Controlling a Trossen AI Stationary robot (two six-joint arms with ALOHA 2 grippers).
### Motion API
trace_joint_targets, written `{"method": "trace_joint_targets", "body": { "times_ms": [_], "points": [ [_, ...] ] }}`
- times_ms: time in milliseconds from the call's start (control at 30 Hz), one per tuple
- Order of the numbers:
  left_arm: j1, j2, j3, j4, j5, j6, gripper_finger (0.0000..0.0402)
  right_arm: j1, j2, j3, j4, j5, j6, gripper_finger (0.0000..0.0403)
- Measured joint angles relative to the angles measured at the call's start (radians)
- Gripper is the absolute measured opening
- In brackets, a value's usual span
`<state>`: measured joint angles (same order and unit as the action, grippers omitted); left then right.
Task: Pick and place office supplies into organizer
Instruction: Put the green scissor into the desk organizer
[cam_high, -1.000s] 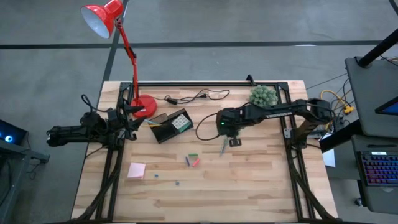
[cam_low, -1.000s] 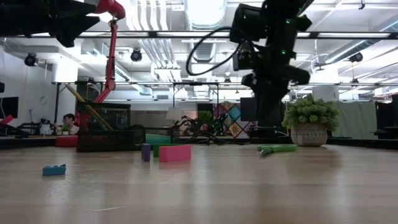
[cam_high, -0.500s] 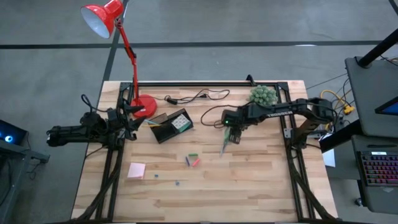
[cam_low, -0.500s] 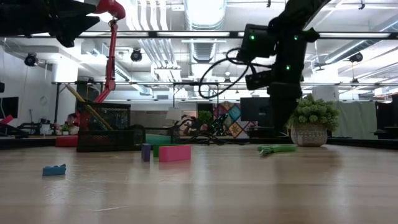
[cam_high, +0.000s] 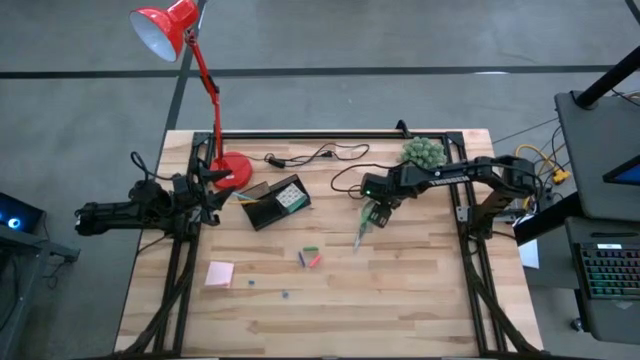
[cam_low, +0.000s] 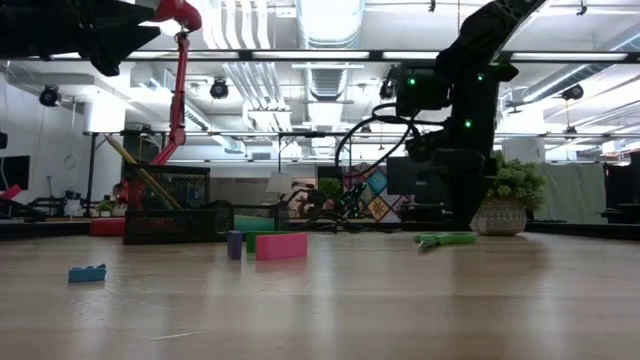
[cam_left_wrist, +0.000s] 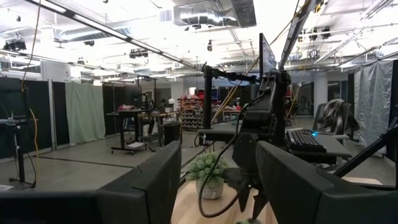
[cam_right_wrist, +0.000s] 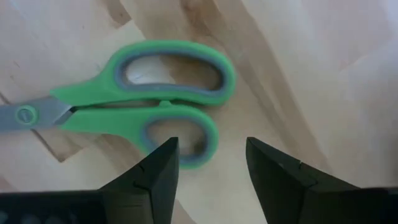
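Scissors (cam_right_wrist: 137, 106) with green handles lie flat on the surface, well to the right of the organizer (cam_high: 276, 202), and I have the right end effector (cam_high: 375, 214) over the handle end. Its fingers stand wide, the left one over the lower handle loop and the right one past its rounded end, not touching it; I judge that spacing suits a pinch across the loop, which gives more to bite on than the thin blades. The left end effector (cam_high: 213, 193) waits just left of the organizer, fingers also wide, holding nothing, clear of the working side. A pink sticky-note pad (cam_high: 220, 273) sits well below the organizer, with small red and green pieces (cam_high: 309, 258) between it and the scissors.

The surface is pale wood planking (cam_high: 420, 290), smooth and level. A red lamp base (cam_high: 234, 170) stands just above the organizer, a fuzzy green plant ball (cam_high: 423, 152) far right of it. Beyond is an open workshop with ceiling ducts and lights.
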<state>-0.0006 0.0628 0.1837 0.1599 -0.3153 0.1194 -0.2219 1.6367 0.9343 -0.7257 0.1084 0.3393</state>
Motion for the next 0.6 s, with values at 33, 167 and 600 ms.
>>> {"method": "trace_joint_targets", "body": {
  "times_ms": [33,167,600],
  "points": [
    [0.000,0.000,0.000,0.000,0.000,0.000,0.0196,-0.003,0.000,-0.002,0.000,-0.011,0.006,0.0174],
    [0.000,0.000,0.000,0.000,0.000,0.000,0.0196,-0.010,0.000,-0.004,0.002,-0.021,0.043,0.0167],
    [0.000,0.000,0.000,-0.001,0.000,0.001,0.0196,-0.034,0.000,-0.007,0.003,-0.037,0.259,0.0155]
  ]
}}
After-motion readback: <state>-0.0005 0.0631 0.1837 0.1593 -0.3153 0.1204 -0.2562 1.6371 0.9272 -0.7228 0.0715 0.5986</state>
